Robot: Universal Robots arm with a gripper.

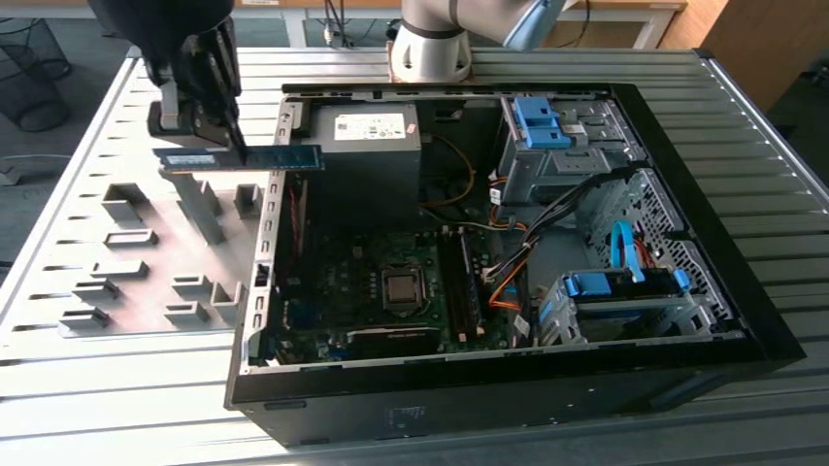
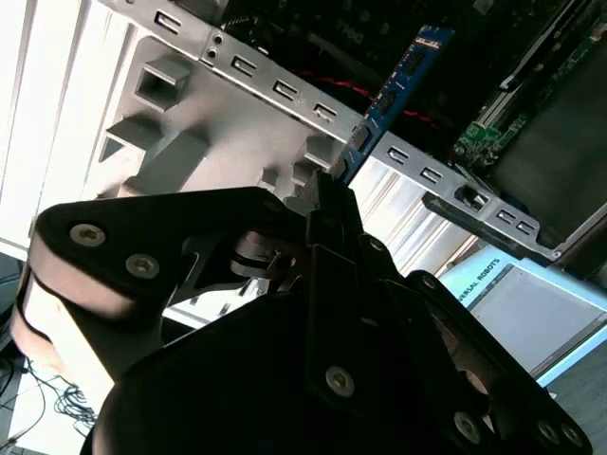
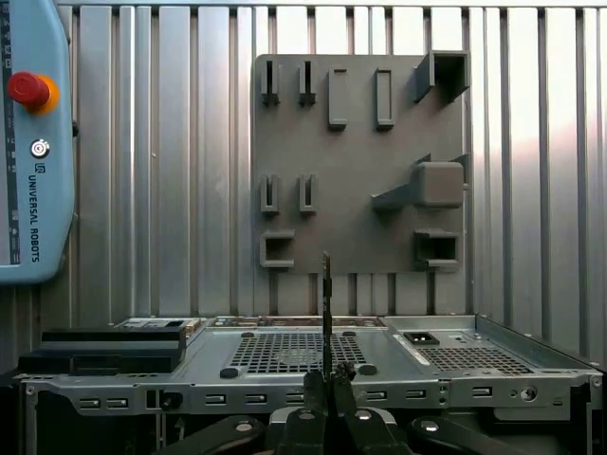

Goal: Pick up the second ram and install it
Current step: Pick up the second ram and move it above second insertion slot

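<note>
At the upper left of the exterior view, above the fixture plate [image 1: 162, 257], the gripper [image 1: 237, 146] is clamped on the ram [image 1: 279, 157], which lies level under its fingertips, one end crossing the case [image 1: 268, 243] wall.

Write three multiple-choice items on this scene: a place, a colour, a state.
1. Where is the second ram? A in a motherboard slot; B in the air by the case wall at the exterior view's left; C on the grey fixture plate.
2. What colour are the drive bay clips? A red; B yellow; C blue.
3. The gripper is: A shut on the second ram; B open; C shut on a cable.
Key: B, it hangs level, touching nothing below; C, blue plastic shows; A, the stick is clamped in it.
</note>
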